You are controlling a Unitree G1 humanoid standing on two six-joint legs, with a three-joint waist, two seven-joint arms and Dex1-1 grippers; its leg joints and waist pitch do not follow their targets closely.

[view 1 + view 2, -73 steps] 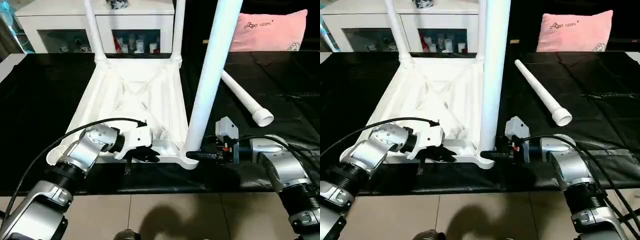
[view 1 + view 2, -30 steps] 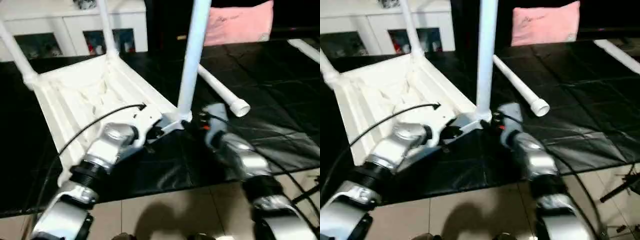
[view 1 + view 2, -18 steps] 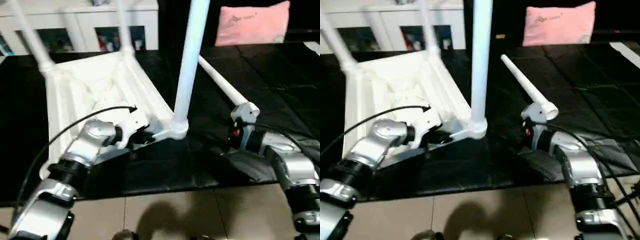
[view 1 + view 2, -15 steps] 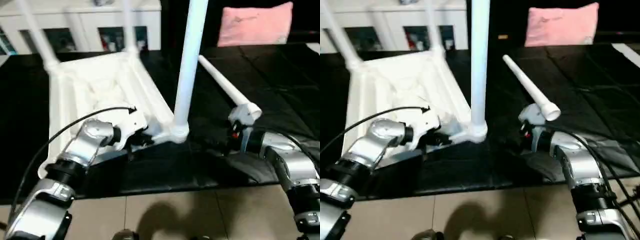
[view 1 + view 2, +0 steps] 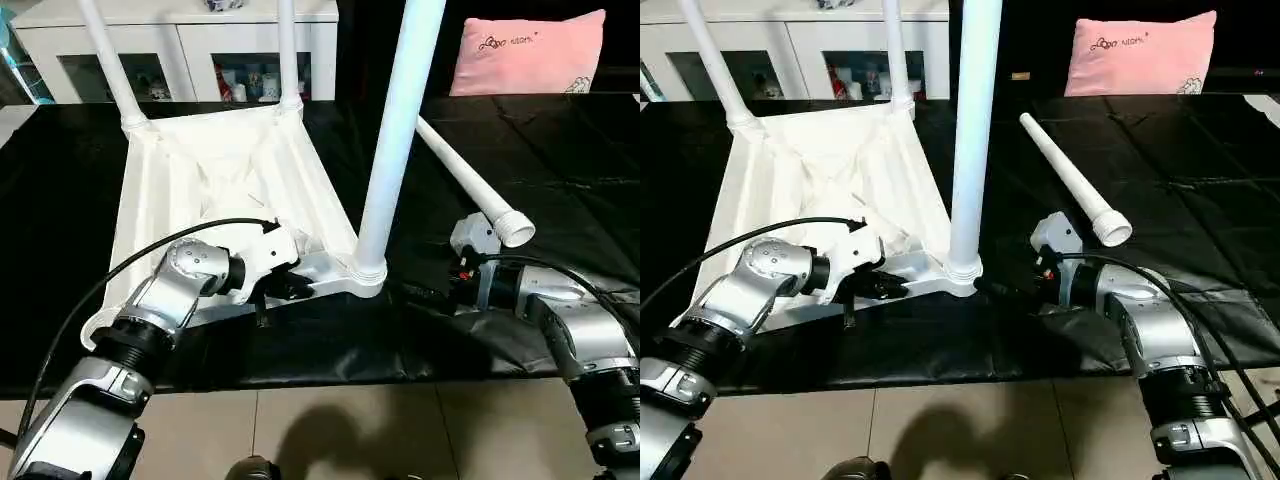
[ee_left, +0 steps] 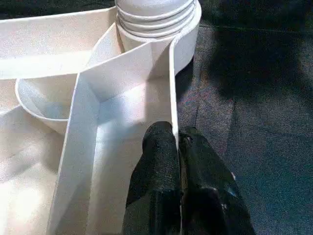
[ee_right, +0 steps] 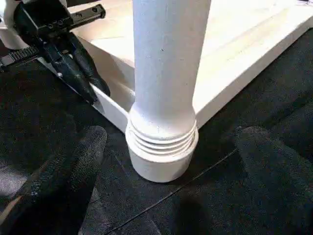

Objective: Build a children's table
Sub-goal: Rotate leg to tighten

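Tabletop [image 5: 215, 175] swung round on black mat [image 5: 560, 160]; cabinet [image 5: 190, 45], pink pillow [image 5: 528, 55] behind.

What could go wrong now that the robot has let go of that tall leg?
The upright leg stands in its corner socket with the right gripper open beside it, so if it isn't seated fully it might lean or topple. The left gripper pinches only the thin rim of the tabletop; a slip could let the top shift. The loose leg lies right next to the right arm and could be knocked away.
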